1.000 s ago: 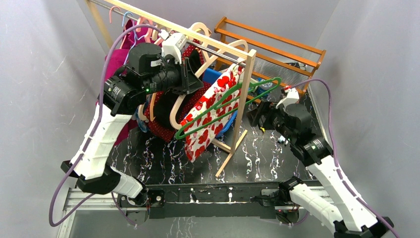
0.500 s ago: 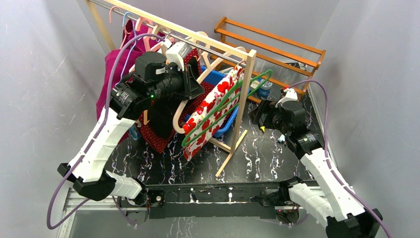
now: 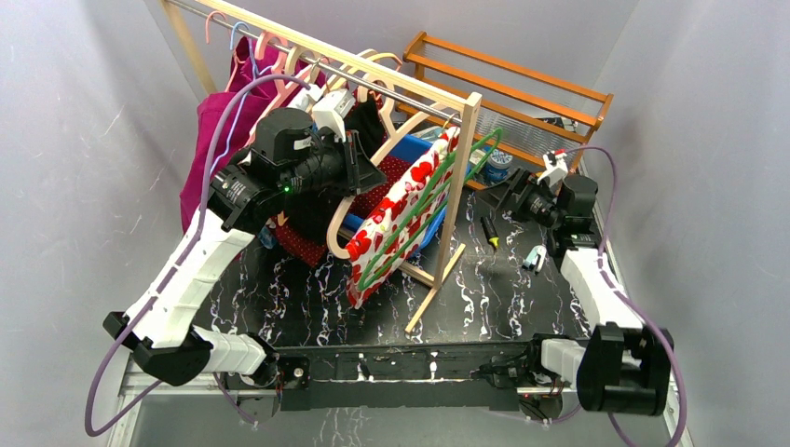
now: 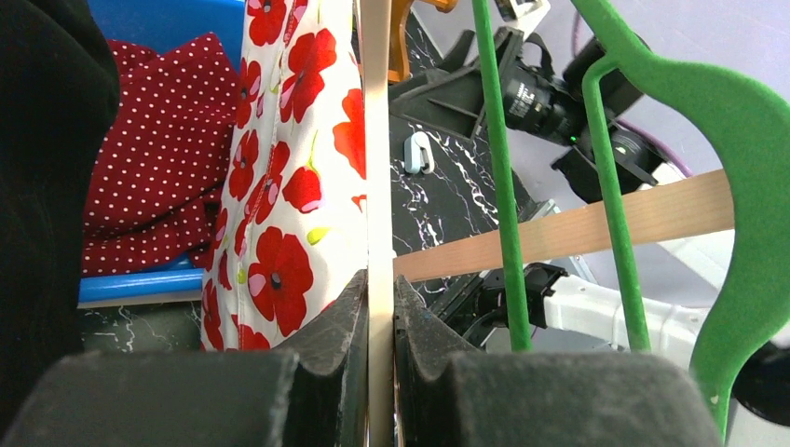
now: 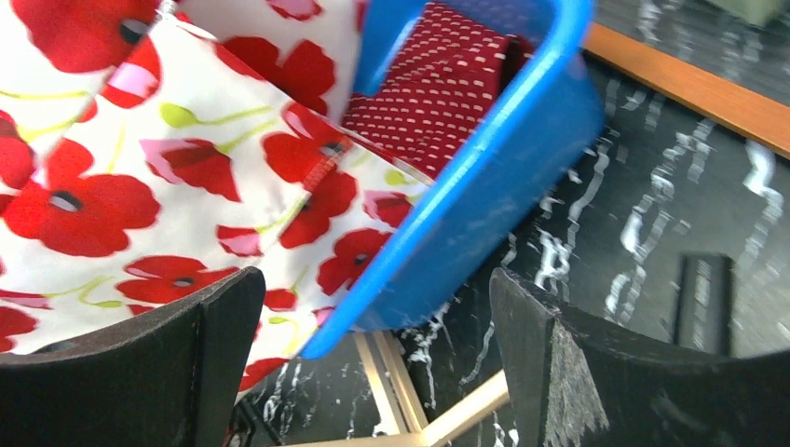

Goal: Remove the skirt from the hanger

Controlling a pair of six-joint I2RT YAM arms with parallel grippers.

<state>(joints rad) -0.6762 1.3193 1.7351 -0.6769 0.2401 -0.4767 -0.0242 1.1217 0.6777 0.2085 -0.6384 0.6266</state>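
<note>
Pinching a pale wooden hanger (image 4: 375,140) with the left gripper (image 4: 380,303), closed almost fully on the thin wood, at the lower middle of the left wrist view. Seeing the skirt (image 4: 289,186), white with red poppies, just left of that hanger and touching it, hanging down through the middle of the frame. Noticing a green hanger (image 4: 498,168) just right of the pale one, in the upper right part.

Finding the same skirt in the centre of the top view, hanging near the right post of the wooden clothes rack (image 3: 463,168), slanting from upper right to lower left above the dark marbled table (image 3: 503,279). Noticing the thin green hanger lines running across the front of the cloth there.

Holding the right gripper (image 5: 368,298) spread wide, with nothing between the fingers, at the right of the top view and well apart from the skirt. Looking from the right wrist view at the skirt in the upper left, lying against a blue basket (image 5: 522,121) with red dotted cloth (image 5: 438,74) inside, at the upper middle.
</note>
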